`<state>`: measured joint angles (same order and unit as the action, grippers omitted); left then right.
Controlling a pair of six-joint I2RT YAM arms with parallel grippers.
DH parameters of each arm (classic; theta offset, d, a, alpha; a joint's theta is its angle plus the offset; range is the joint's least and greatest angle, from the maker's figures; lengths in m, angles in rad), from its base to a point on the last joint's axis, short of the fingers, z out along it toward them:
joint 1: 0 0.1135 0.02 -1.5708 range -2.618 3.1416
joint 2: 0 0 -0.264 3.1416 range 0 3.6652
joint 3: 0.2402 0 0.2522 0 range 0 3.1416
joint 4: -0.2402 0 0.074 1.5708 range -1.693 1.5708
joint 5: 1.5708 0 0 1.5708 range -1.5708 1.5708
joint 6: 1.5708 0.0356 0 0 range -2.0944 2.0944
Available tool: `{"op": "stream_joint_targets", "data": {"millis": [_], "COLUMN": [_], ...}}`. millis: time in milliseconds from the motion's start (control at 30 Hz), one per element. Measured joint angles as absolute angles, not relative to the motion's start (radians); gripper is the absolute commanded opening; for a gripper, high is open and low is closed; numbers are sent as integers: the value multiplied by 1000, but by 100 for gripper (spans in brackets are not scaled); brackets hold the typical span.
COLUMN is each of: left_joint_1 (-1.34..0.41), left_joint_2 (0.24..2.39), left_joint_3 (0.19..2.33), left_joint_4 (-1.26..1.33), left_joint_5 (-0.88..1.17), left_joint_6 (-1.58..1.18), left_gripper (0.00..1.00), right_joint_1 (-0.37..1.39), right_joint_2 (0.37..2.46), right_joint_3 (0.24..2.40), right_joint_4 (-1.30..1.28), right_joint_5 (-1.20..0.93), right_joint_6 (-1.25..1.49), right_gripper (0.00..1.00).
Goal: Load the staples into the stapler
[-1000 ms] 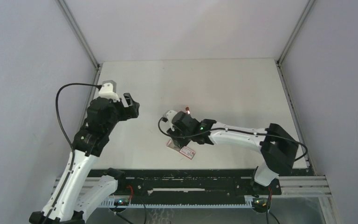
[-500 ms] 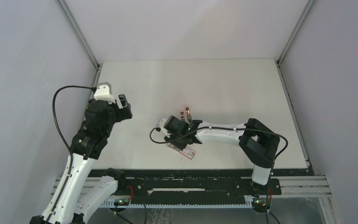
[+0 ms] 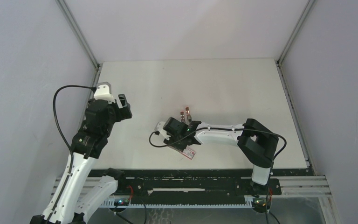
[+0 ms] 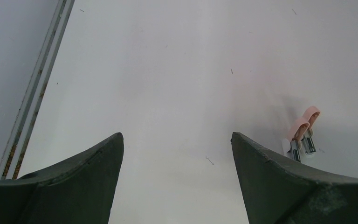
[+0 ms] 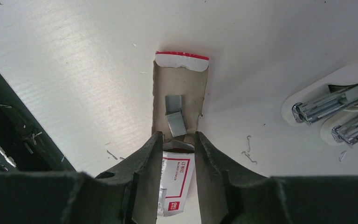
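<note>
- Jaws of the right end effector (image 5: 178, 140) stand narrowly apart just above the staples pack (image 5: 193, 98), not gripping it, low over the table (image 3: 223, 84).
- Between the fingers (image 5: 149, 158) lies the sleeve's white label with red border and red print. The brown cardboard inner tray is slid out past the fingertips, straight ahead of the end effector.
- Inside that tray, just ahead of the fingertips, sit grey staple strips (image 5: 175, 119). The tray's far end shows a white flap edged in red.
- Ahead and to the right of the right end effector, apart from the pack, two small staplers lie side by side on the table, each with a pale base and a metal channel.
- Loose staples (image 5: 247, 149) are scattered on the table between the pack and the staplers.
- To the left of the right end effector runs a dark rail (image 5: 9, 130) at the table's edge.
- From overhead, the right end effector (image 3: 182, 145) points toward the near edge, with the pack (image 3: 189, 152) at its tip and the staplers (image 3: 186, 112) on its far side.
- Well to the left, the left end effector (image 3: 125, 105) hangs above the table. Its wrist camera shows the left end effector (image 4: 177, 137) spread wide with nothing between the fingers, and the staplers (image 4: 303, 133) ahead and to its right.
</note>
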<state>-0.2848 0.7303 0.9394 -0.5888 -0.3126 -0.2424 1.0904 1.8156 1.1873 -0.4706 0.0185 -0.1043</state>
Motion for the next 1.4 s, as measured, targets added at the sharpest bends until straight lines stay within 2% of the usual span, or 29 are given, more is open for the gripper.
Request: {"op": "stream_joint_targets", "data": {"millis": [300, 733, 1300, 1400], "left_joint_1": [-281, -271, -268, -268], "left_joint_2": [744, 746, 749, 750], "left_joint_3": [939, 939, 939, 939], "left_joint_4": [-590, -590, -590, -590], "left_joint_5": [-312, -310, -300, -300], "left_joint_6": [-242, -242, -242, -242], "left_gripper": [89, 89, 89, 89], "right_joint_1": [1092, 1100, 1107, 1107], "right_joint_2": [1842, 1874, 1915, 1916], "right_joint_3": [1188, 1201, 1253, 1254], "right_joint_4": [-467, -467, -476, -479], "right_joint_5": [-1, 0, -13, -12], "right_joint_6": [-128, -146, -168, -168], "right_gripper": [26, 31, 30, 25]}}
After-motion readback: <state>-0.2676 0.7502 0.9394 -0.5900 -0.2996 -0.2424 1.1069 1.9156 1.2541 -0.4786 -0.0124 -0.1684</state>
